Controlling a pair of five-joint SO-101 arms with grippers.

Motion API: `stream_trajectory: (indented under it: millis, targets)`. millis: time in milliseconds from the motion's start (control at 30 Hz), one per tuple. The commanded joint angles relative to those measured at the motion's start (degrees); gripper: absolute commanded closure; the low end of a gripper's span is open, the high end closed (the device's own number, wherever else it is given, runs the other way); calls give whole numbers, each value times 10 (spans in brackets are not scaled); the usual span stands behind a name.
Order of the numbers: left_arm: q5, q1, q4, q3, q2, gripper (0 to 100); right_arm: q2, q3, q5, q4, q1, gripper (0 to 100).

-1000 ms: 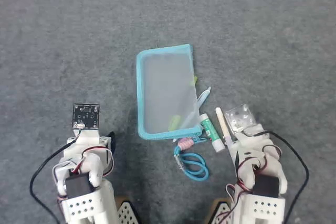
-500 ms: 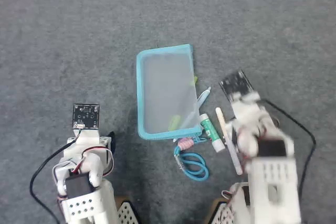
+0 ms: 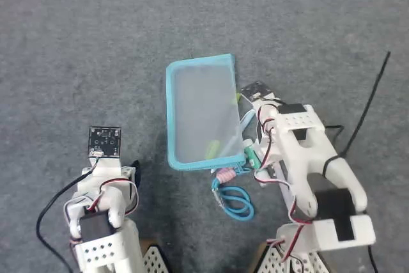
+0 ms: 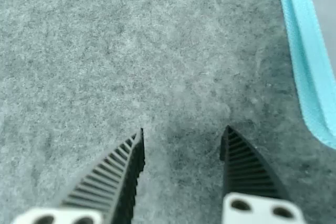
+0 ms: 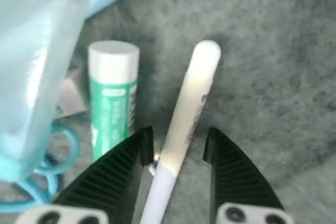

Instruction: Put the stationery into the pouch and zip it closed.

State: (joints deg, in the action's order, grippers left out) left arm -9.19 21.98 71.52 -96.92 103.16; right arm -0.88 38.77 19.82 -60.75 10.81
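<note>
Right gripper [image 5: 177,134] released, its 2 jaws straddling the white pen [image 5: 195,87], long axis running between them (glue stick [image 5: 113,95] just beside). Left gripper [image 4: 184,132] released, well apart.

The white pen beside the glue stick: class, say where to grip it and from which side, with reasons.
Probably best to grip the pen across its barrel, near mid-length, from above. It lies flat, long and thin, so the jaws should close across its width. The glue stick lies close alongside, so one jaw must drop into that gap. The right gripper hangs open astride it.
</note>
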Motion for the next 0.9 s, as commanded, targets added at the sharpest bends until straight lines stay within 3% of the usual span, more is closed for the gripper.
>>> stream_trajectory:
  millis: [0, 233, 367, 633, 867]
  targets:
    - [7, -2, 9, 3, 12, 780, 8, -27, -15, 18, -6, 834]
    - [7, -2, 9, 3, 12, 780, 20, -39, -17, 19, -75, 995]
    - [7, -2, 9, 3, 12, 780, 12, -80, -5, 15, -153, 992]
    - [7, -2, 9, 3, 12, 780, 17, -245, 94, -75, -292, 992]
    - [7, -2, 9, 3, 12, 780, 51, -298, 184, -85, -358, 992]
